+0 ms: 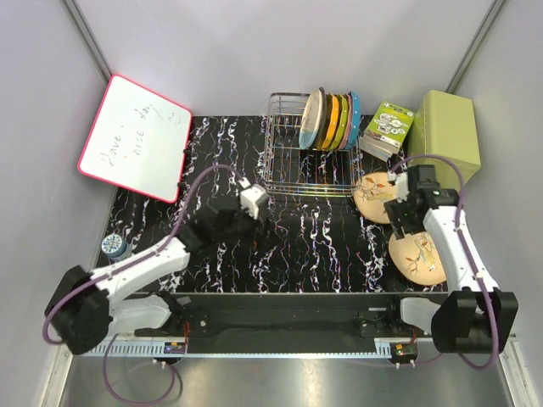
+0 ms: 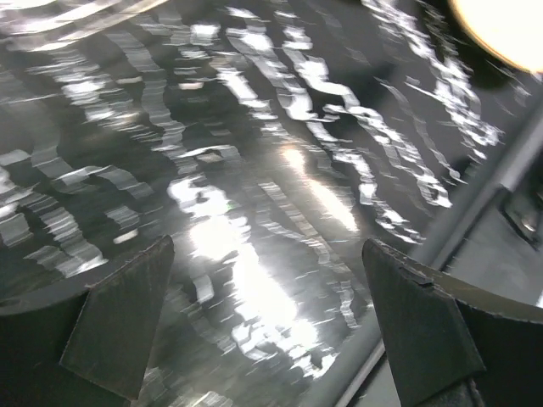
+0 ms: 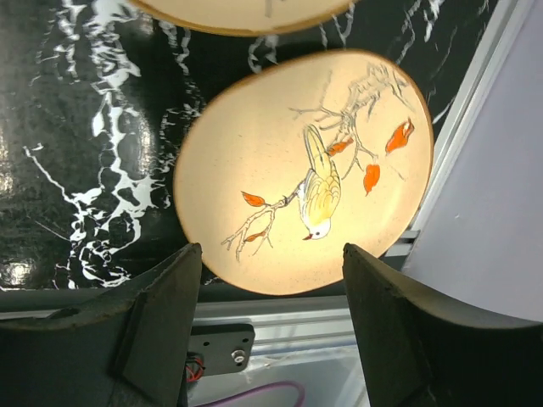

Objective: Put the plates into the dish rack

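Black marble-look tabletop (image 1: 288, 246), glossy, veined in white. At upper centre stands the dish rack (image 1: 284, 165), a rectangular silver wire basket. Round plates (image 1: 329, 120) stand on edge in its right end, with cream, orange, green and teal rims side by side. At right, two smooth peach plates lie flat: the near plate (image 3: 301, 170), painted with a bird on a twig, and the far plate (image 3: 246, 10). Right gripper (image 3: 271, 254) hovers over the near plate, fingers spread, empty. Left gripper (image 2: 267, 246) gapes wide above the tabletop, holding nothing.
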`<state>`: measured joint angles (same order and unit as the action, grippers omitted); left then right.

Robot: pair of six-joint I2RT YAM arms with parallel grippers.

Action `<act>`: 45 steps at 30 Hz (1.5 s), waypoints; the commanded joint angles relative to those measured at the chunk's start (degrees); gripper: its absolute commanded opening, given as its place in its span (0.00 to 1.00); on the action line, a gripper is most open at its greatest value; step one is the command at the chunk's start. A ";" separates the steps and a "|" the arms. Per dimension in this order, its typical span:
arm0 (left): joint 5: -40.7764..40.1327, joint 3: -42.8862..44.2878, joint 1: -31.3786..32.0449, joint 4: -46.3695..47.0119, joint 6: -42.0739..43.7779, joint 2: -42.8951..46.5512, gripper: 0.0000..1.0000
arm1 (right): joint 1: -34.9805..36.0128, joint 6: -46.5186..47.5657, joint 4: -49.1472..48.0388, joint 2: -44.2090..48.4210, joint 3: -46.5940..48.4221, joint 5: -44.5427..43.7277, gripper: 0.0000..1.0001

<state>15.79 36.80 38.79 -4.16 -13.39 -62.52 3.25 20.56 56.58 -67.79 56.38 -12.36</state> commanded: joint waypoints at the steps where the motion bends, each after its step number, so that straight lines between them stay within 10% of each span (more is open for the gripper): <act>1: -3.12 4.05 8.57 15.28 -4.26 -10.04 0.99 | -12.70 6.94 -1.38 2.83 1.46 12.26 0.73; 19: -4.99 36.59 23.00 33.51 -41.15 -54.44 0.98 | -29.52 6.69 -2.53 -0.95 9.10 25.72 0.75; 45: -6.91 54.96 29.68 40.20 -62.10 -78.63 0.47 | -30.05 4.31 1.43 5.30 6.73 24.93 0.74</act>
<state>10.55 88.88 68.69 34.81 -72.01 -139.31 -26.41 25.02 56.88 -64.64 62.19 12.69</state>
